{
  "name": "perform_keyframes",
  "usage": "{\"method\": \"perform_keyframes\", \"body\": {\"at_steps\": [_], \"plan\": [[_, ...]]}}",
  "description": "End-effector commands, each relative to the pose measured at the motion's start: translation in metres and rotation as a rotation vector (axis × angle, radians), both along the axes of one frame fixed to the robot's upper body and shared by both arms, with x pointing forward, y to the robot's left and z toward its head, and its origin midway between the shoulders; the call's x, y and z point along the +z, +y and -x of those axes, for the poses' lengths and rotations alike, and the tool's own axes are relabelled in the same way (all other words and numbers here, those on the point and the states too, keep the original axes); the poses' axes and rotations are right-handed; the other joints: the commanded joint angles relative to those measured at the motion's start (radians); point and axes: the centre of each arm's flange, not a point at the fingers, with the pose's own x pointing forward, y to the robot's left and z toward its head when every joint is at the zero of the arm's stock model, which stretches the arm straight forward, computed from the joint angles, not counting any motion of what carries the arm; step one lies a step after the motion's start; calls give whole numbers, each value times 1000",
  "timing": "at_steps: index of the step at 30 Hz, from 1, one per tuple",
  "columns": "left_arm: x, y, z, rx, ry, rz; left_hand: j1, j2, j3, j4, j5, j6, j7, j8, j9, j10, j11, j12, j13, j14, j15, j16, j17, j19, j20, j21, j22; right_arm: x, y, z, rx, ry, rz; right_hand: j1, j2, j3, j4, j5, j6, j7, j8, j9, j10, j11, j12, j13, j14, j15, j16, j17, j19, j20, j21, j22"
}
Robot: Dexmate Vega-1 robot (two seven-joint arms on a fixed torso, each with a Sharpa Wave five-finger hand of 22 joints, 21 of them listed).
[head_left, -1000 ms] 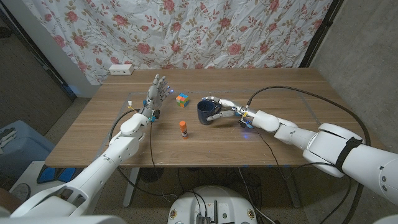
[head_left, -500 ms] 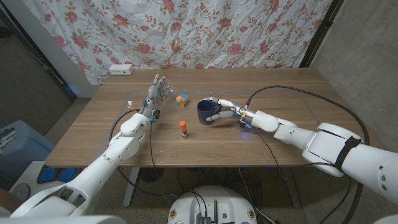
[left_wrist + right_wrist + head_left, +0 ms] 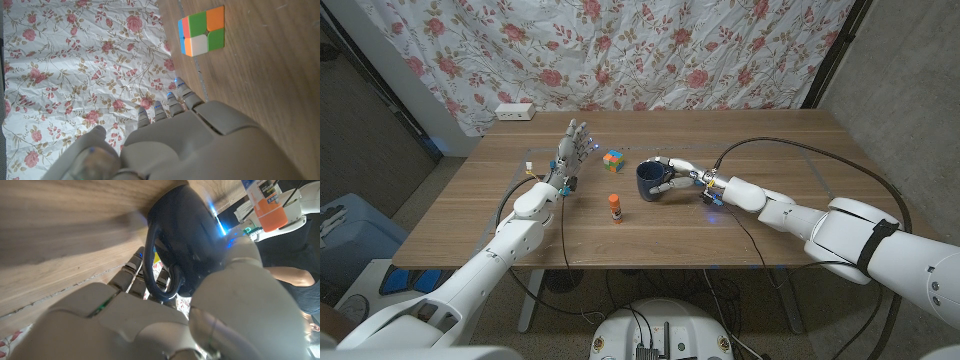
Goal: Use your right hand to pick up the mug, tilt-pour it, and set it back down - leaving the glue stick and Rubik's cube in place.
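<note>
Nearest the robot on the wooden table (image 3: 650, 235) stands the glue stick (image 3: 615, 208), upright, with its orange cap on top and a white body below, alone on bare wood just in front of the other things. Behind it and to the right is the dark blue mug (image 3: 649, 180), which sits upright on the table near its middle, its opening facing up. The right hand (image 3: 678, 176) reaches in from the right on a white forearm and meets the mug on its handle side; in the right wrist view the fingers (image 3: 135, 265) pass behind the mug's handle (image 3: 159, 265) and the thumb lies against the dark wall of the mug (image 3: 192, 235), and the hand is still closing around it while its base is still on the wood. The orange cap of the glue stick (image 3: 267, 207) shows beyond the mug in that view. To the left, well apart from the mug, the left hand (image 3: 570, 150) stands up off the table with its fingers straight, spread and pointing away from the robot, holding nothing. Just beside those fingertips, a little farther back, lies the Rubik's cube (image 3: 612, 160), with green, orange, white and red squares showing on the cube (image 3: 201, 31) in the left wrist view. At the table's far left edge sits a white power strip (image 3: 515, 112), and behind everything hangs a floral curtain (image 3: 620, 50).
</note>
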Motion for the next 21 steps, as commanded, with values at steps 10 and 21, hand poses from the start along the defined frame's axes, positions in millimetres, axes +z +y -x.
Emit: {"method": "perform_keyframes", "body": {"at_steps": [10, 21], "plan": [[0, 0, 0, 0, 0, 0, -3, 118, 6, 1, 5, -1, -7, 7, 3, -3, -6, 4, 5, 5, 0, 5, 5, 9, -1, 6, 4, -3, 0, -1, -8, 17, -41, 62, 24, 4, -3, 12, 110, -16, 86, 22, 120, -19, 43, 31, 111, -177, 26, 15, 54, -80, -3, 4], [0, 0, 0, 0, 0, 0, -3, 118, 6, 1, 5, -2, -7, 6, 3, -3, -4, 4, 5, 5, 0, 5, 5, 9, -1, 6, 4, -3, -1, -1, -13, 18, -64, 115, 42, 16, -4, 1, 203, -23, 163, 39, 216, -28, 72, 57, 201, -184, 36, 27, 98, -98, 0, 6]]}}
